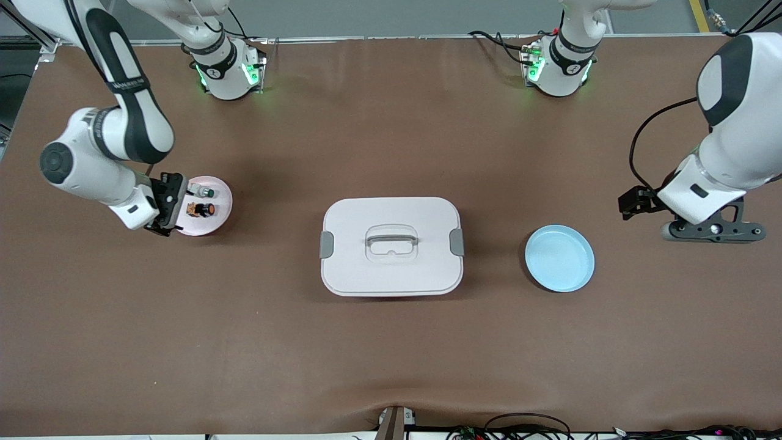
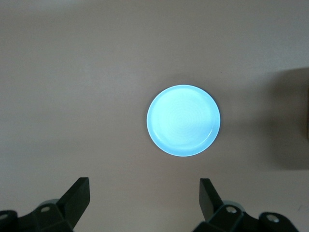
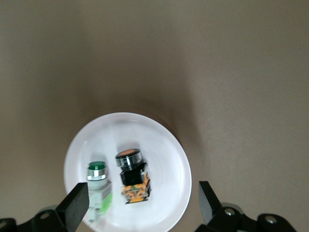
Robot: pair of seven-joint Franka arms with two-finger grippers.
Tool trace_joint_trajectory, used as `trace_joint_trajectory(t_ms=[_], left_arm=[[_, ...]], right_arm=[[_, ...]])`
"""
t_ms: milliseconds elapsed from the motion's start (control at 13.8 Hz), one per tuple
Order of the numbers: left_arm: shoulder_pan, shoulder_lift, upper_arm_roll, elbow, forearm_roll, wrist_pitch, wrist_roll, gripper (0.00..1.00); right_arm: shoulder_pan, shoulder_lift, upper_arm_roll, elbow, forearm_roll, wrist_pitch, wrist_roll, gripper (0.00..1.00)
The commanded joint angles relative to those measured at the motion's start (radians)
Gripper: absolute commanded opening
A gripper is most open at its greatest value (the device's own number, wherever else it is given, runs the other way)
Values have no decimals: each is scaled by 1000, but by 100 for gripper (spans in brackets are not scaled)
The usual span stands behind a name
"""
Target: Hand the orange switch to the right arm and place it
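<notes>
So the orange switch (image 3: 131,175) is lying on the pink plate (image 1: 221,208) near the right arm's end of the bench, next to a green switch (image 3: 98,183). The right gripper (image 1: 164,211) hangs over that plate's edge with fingers spread and holding nothing, so this fits either a switch just set down or one not picked up. The left gripper (image 2: 145,205) waits, also spread wide, over the bench by the bare blue plate (image 1: 559,258). A white lidded box (image 1: 391,246) sits mid-bench between the plates, right on any handover path.
</notes>
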Motion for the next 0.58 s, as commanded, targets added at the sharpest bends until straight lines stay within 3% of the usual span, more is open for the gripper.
trace_joint_trajectory(t_ms=[0,291,509], left_arm=[[-13,-61,14,-34,-21,-22,-2,100],[19,-97,-44,-9,-20,-59,-55,100],[24,-92,-49,27,-18,-86,-39,100]], right_arm=[[-8,2,9,159,-72,-207,107,100],[17,0,11,377,-145,-511,338,100],[56,0,12,529,-188,-732,648,100]])
